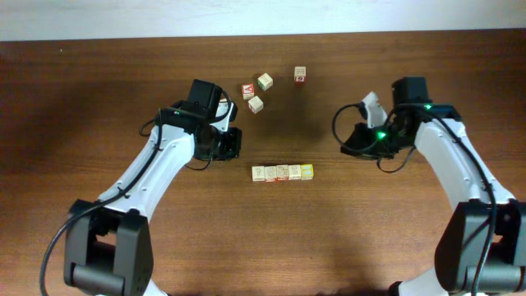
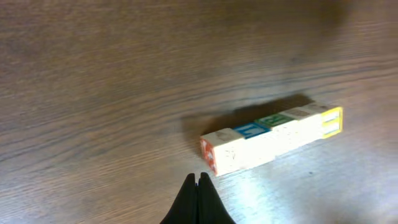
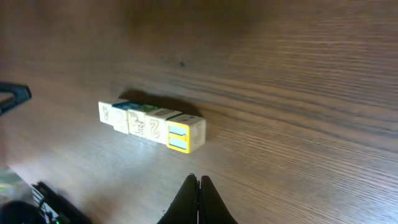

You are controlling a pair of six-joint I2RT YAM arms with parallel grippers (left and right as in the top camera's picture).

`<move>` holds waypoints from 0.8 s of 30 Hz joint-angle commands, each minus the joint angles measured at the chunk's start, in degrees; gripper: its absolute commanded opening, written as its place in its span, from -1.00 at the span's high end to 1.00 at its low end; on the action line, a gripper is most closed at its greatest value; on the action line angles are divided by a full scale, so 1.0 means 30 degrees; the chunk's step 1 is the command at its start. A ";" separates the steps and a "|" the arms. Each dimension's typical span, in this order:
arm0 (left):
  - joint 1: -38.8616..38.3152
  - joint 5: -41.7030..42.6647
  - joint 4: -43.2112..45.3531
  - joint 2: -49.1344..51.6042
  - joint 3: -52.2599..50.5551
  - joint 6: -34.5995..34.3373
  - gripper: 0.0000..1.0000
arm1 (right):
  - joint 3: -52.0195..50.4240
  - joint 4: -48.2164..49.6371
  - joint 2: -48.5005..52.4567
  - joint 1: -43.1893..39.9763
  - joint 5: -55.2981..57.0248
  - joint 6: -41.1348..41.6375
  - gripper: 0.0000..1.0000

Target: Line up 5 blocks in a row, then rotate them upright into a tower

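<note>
Blocks (image 1: 282,172) | five pale cubes, touching row | one end yellow-green

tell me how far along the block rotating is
Looks done: the five blocks sit in one touching row. In hand: nothing. The left gripper and right gripper are both shut and empty, one on each side of the row. Left: the pictures do not show which blocks are already turned. Loose cubes lie apart behind the row.

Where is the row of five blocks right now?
In the overhead view, the row of five blocks lies near the middle of the table, nearer the robot than the loose cubes.
</note>
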 commanded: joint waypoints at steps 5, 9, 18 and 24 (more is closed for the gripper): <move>0.0656 0.3847 0.2448 -0.0423 -0.2586 -0.0189 1.00 | -0.0175 -0.0503 0.1056 -0.0692 -0.1107 -0.0765 0.92; 0.0801 0.3242 0.2856 -0.0415 -0.3024 -0.0182 1.00 | -0.0182 -0.0510 0.1443 -0.0692 -0.1297 -0.0984 0.92; 0.0750 0.2288 0.3439 -0.0357 -0.4167 -0.1821 1.00 | -0.0182 0.0277 0.2688 -0.0124 -0.1501 -0.1049 0.92; 0.0743 0.2266 0.3563 -0.0233 -0.4393 -0.1574 1.00 | -0.0182 0.0568 0.2863 0.0444 -0.1494 -0.1115 0.91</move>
